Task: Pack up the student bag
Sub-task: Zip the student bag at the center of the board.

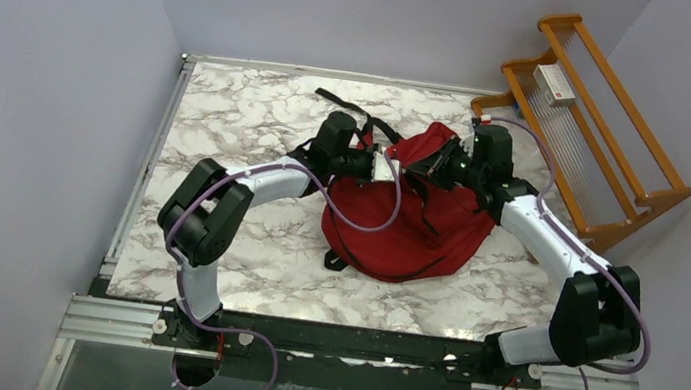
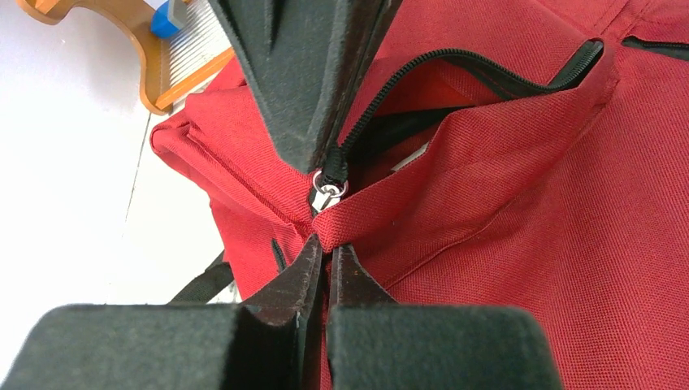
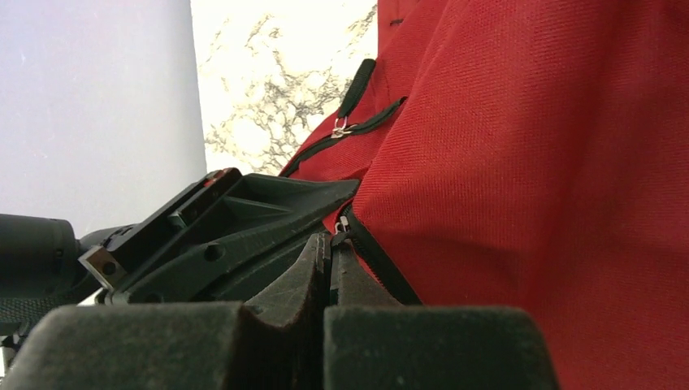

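Between the pressed-together fingertips of the left gripper (image 2: 327,253) sits a fold of the student bag (image 2: 520,244), a large red fabric backpack with black zips lying on the marble-patterned table (image 1: 230,119), so that gripper is clamped on the cloth. Just beyond its tips is the small silver metal zip slider (image 2: 328,188). The right gripper (image 3: 329,253) meets it there from the opposite side, its jaws fully closed with no gap. Whether it actually pinches the pull tab is hidden. Farther on, the black zip (image 2: 487,61) runs away from the slider with its two sides parted, and something pale shows inside, too little of it to name. I judge the packing unfinished: the main opening is not zipped, and closing it is left to do. Well beyond the bag, a small white box (image 1: 555,84) lies on the orange wooden rack (image 1: 664,195).
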Controlling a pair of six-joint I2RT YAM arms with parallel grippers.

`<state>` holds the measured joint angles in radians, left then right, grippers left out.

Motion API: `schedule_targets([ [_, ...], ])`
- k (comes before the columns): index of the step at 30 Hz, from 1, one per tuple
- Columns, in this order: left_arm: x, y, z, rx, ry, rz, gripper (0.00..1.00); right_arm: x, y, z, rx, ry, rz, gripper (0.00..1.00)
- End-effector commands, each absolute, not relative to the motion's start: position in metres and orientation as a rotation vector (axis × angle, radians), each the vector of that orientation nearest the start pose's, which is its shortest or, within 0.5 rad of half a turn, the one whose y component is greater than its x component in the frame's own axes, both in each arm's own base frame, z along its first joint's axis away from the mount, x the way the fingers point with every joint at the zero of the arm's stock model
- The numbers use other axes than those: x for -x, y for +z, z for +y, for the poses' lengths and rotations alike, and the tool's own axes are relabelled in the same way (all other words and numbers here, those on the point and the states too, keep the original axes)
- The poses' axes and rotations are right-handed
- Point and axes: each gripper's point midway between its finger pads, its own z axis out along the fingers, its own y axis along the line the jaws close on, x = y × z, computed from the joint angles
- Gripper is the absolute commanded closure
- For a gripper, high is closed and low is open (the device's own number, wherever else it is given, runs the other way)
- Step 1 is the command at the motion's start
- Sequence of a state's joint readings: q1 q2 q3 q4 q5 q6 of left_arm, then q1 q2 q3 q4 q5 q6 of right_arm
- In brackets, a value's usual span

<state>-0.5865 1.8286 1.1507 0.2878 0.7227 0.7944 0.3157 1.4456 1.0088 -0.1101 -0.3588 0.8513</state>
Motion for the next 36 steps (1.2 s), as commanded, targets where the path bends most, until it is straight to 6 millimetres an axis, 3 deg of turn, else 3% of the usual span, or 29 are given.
schedule_targets([
  [1, -0.384, 0.143, -0.341, -1.536, -0.514, 1.212, 1.0, -0.356, 0.197, 0.206, -0.351, 0.995, 2.195, 1.0],
  [10, -0.404, 0.143, -0.318, -1.479, -0.455, 1.278, 1.0, -0.34, 0.179, 0.192, -0.398, 0.925, 2.222, 1.0],
  [18, -0.408, 0.145, -0.307, -1.434, -0.482, 1.318, 1.0, -0.339, 0.183, 0.185, -0.41, 0.894, 2.195, 1.0],
  [26, -0.355, 0.155, -0.324, -1.44, -0.766, 1.268, 1.0, -0.361, 0.217, 0.211, -0.263, 1.028, 2.112, 1.0],
  [32, -0.328, 0.157, -0.325, -1.403, -0.771, 1.343, 1.0, -0.375, 0.244, 0.233, -0.158, 1.154, 2.041, 0.99],
  [36, -0.313, 0.164, -0.323, -1.325, -0.805, 1.411, 0.9, -0.376, 0.255, 0.244, -0.061, 1.218, 2.022, 0.99],
])
